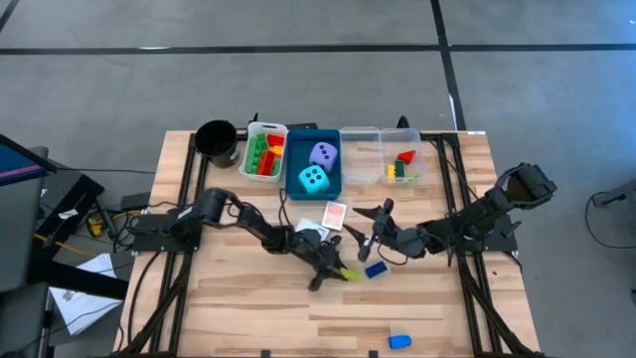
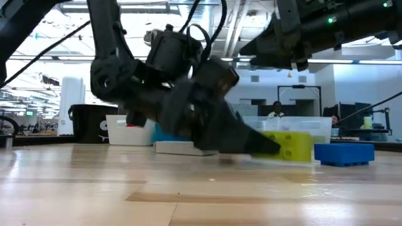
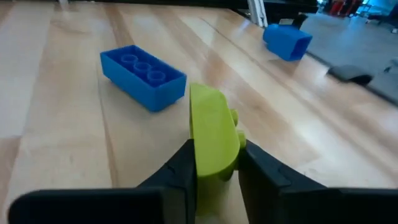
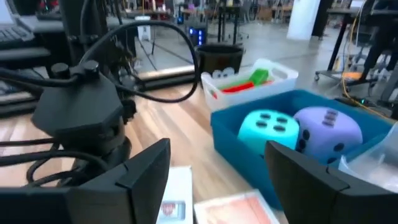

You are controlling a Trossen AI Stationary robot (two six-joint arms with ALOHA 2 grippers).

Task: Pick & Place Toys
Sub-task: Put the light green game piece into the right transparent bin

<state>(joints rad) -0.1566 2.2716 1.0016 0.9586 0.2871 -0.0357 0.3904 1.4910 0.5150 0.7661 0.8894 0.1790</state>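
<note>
The left hand (image 3: 214,171) is down at the middle of the table (image 1: 248,318), its two fingers clamped on a yellow brick (image 3: 212,137), which stands on edge between them; from the low view the brick (image 2: 290,145) seems to rest on or just above the wood, though that view does not settle it. A blue brick (image 3: 144,76) lies just beside it, studs down, untouched, and a second blue piece (image 1: 399,341) sits well apart near the table's front edge.

The right hand (image 1: 376,231) hovers near the table's middle with its fingers spread and nothing between them, facing the blue tray (image 4: 249,140). In that tray the cyan die (image 4: 268,130) and the lavender die (image 4: 328,129) sit side by side, touching. A card pack (image 1: 336,214) lies flat on the table just in front of the tray.

Behind, the white tray (image 1: 266,134) holds red, green and yellow bricks, next to the black cup (image 1: 216,140). A clear tray (image 1: 401,139) at the far right of the row holds a few more bricks.
</note>
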